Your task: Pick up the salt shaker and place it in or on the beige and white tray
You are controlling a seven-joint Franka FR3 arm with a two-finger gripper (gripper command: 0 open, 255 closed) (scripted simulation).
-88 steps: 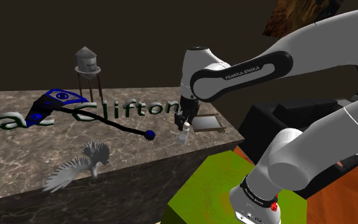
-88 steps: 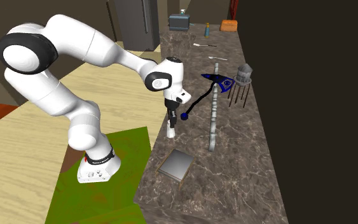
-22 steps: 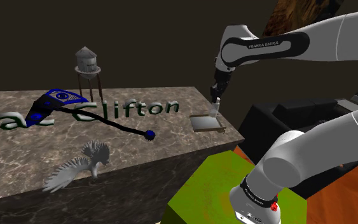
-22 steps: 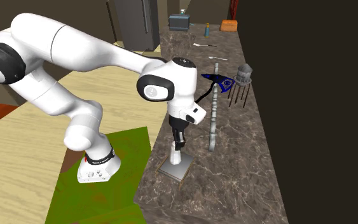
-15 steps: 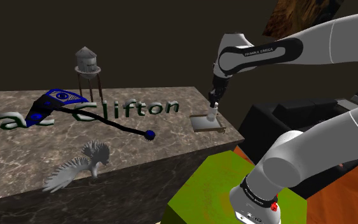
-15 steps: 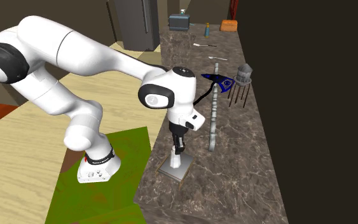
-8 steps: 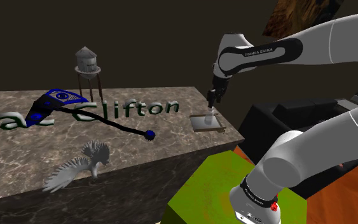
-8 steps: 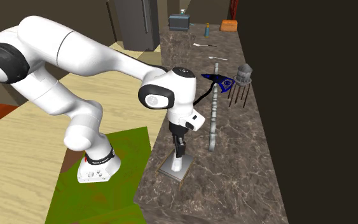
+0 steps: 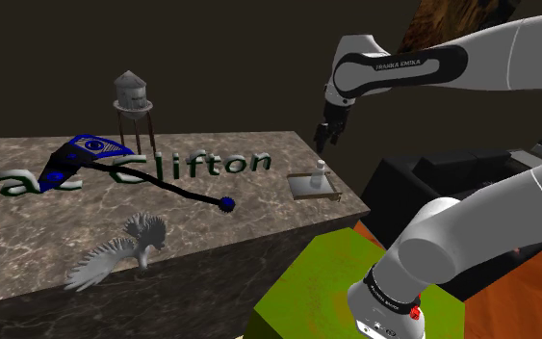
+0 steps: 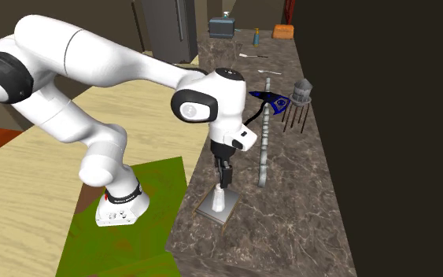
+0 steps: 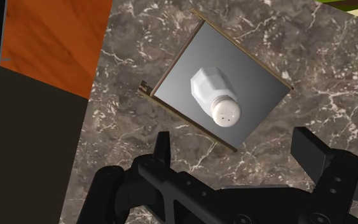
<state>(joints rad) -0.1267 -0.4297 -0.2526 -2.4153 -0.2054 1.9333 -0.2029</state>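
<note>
The white salt shaker (image 9: 320, 175) stands upright on the small square tray (image 9: 304, 187), grey inside with a thin brown rim, at the marble counter's end near the arm. My black gripper (image 9: 328, 135) hangs open a little above the shaker and does not touch it. From the second exterior view the shaker (image 10: 220, 197) sits on the tray (image 10: 208, 211) directly below the gripper (image 10: 225, 177). The wrist view looks down on the shaker (image 11: 214, 97) with its perforated cap, inside the tray (image 11: 260, 95), ahead of the spread fingers (image 11: 163, 147) of the gripper (image 11: 233, 139).
On the counter stand a water tower model (image 9: 132, 96), a blue and black long-handled object (image 9: 95, 152), raised "Clifton" lettering (image 9: 201, 166) and a white bird figurine (image 9: 129, 248). The counter edge runs just beside the tray. The green stand (image 9: 326, 279) lies below.
The fingers have opened and let go of the shaker, which stays standing on the tray. The gripper has then risen a little above it.
</note>
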